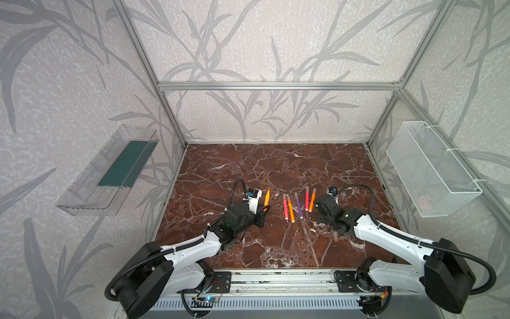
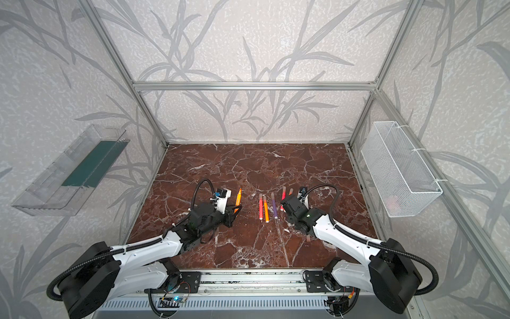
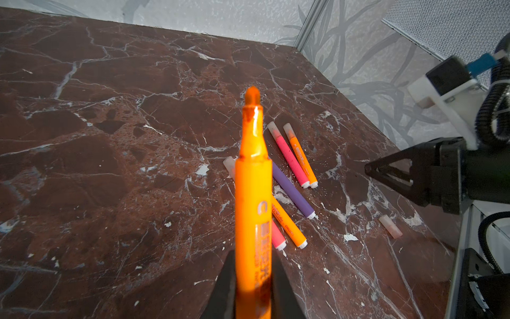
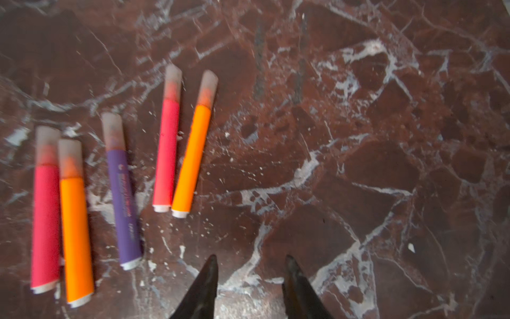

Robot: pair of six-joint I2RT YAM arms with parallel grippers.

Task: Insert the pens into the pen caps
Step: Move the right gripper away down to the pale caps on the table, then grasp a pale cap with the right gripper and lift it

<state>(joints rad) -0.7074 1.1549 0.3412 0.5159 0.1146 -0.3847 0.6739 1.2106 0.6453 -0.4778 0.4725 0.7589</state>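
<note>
Status: left gripper [image 3: 253, 255] is clamped on the lower barrel of the uncapped orange pen [image 3: 252, 193], felt tip bare and pointing away from the wrist, held left of the middle of the marble top [image 1: 276, 165] and apparently clear of it. The right gripper [image 4: 250, 258] hangs with jaws partly apart and nothing between them, over bare marble just beside the five capped pens [image 4: 122, 204] lying side by side around the middle. One loose cap [image 3: 390, 226] lies nearer the front edge, right of the middle, close by the right arm. Judgement: the right gripper should take that cap by its closed end, mouth left free, then line its axis up with the tip before pushing. The cap is small and translucent, and probably skates on polished stone. The left grip sits low on the barrel, so the tip may wobble under load. Surface: red-brown veined marble, hard, glossy. Room: aluminium-framed cell with leaf-pattern walls, a clear plastic tray [image 1: 82, 198] on the left wall and a white wire basket [image 1: 430, 171] on the right.
</note>
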